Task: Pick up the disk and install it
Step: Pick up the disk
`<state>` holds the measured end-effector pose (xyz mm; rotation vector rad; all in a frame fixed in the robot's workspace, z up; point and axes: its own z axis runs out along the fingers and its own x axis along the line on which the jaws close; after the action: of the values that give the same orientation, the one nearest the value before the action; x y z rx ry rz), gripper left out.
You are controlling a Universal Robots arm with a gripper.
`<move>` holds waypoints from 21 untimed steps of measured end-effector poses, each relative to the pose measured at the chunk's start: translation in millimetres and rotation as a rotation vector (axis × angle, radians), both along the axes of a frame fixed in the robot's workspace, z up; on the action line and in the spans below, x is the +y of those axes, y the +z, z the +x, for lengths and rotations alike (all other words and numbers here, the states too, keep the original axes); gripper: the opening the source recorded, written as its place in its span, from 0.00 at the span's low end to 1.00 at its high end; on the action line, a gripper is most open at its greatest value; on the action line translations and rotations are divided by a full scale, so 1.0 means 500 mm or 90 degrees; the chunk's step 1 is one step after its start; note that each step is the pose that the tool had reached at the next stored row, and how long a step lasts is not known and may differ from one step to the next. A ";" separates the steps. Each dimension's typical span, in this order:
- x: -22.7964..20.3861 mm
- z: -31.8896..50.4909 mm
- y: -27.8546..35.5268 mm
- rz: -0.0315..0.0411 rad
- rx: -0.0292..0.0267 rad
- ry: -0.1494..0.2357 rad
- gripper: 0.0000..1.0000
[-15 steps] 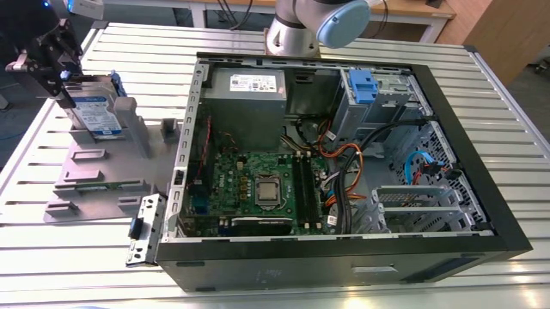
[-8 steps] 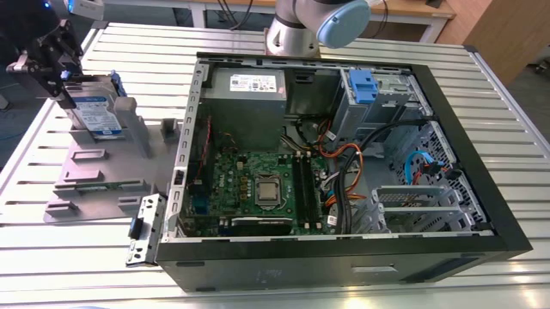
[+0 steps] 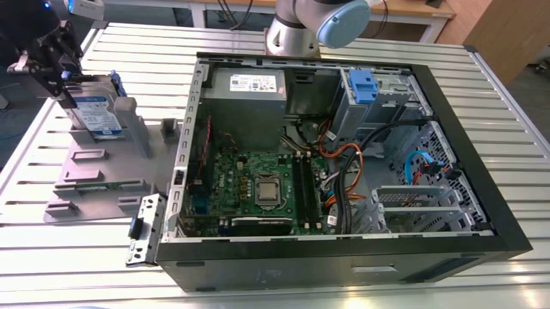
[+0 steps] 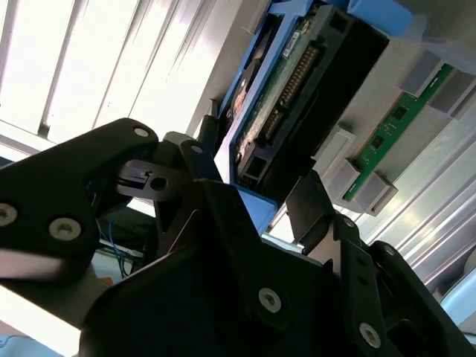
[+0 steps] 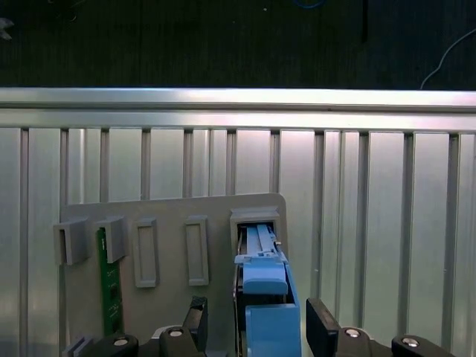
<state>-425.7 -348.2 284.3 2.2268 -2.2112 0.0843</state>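
Exterior view showed the disk [image 3: 96,117] upright in the grey holder [image 3: 93,188] at the upper left of the frame, on the worktop [image 3: 69,261]. The fingers [image 5: 320,318] stood apart, straddling its blue carrier [image 5: 265,309] without clamping; a square, centred closure on both flat faces seemed wisest.

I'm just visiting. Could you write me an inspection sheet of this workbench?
Surface: ribbed metal table, bearing a grey slotted holder plate.
Job's things: silver hard drive in blue carrier, upright in the plate's slot; open black computer case beside it.
Clutter: green memory module in the plate; loose metal bracket by the case.
Gripper: black two-finger gripper, open, straddling the drive.
Cables: orange, blue and black wires inside the case.
Surroundings: wooden desk beyond the table.
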 end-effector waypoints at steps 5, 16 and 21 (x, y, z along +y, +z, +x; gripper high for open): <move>0.0000 0.000 0.000 0.0000 0.0000 0.000 0.39; 0.0000 0.000 -0.001 0.0000 0.0001 0.000 0.36; 0.0000 0.000 0.004 0.0001 0.0000 0.000 0.36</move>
<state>-425.7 -348.2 286.3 2.2268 -2.2113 0.0843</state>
